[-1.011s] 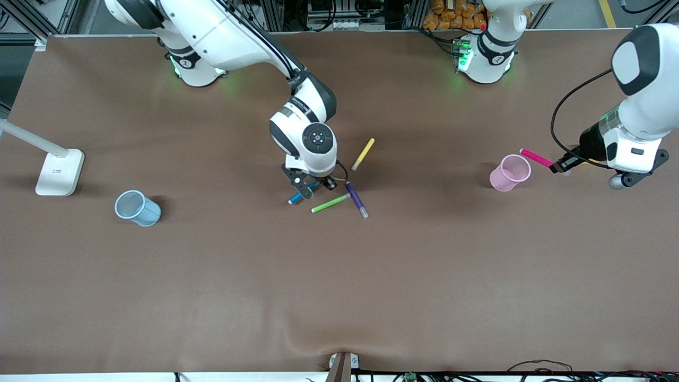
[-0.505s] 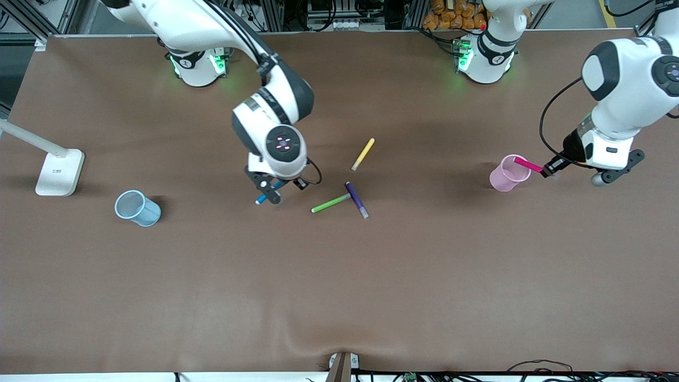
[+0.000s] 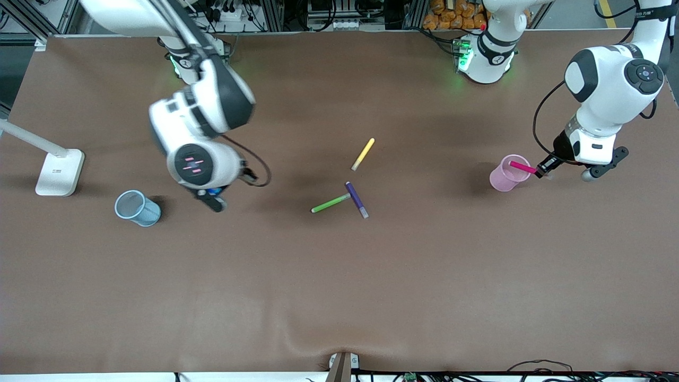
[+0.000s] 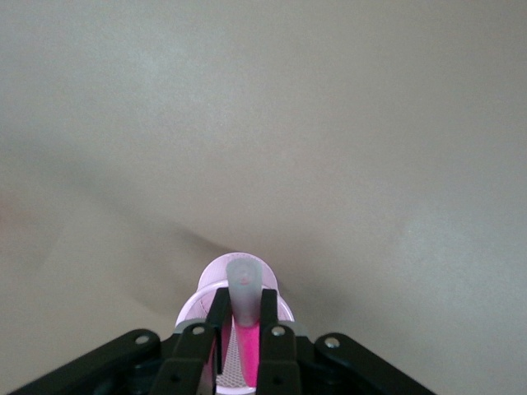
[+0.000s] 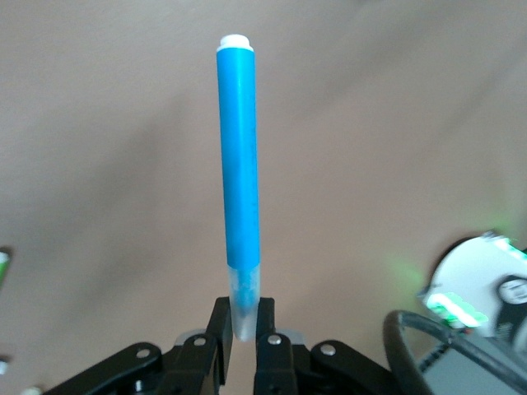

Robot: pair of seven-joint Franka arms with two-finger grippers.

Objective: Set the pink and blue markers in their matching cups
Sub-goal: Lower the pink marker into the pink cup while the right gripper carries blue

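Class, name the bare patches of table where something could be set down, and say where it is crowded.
Bare brown table runs nearer the camera than everything. Another bare patch lies between the green pen and the pink cup. Crowded: the green, purple pen and yellow pen cluster mid-table.

Magenta marker (image 3: 522, 167), bright blue marker (image 5: 239, 185); pale pink cup (image 3: 506, 175), pale blue cup (image 3: 137, 208); brown table (image 3: 339, 276).
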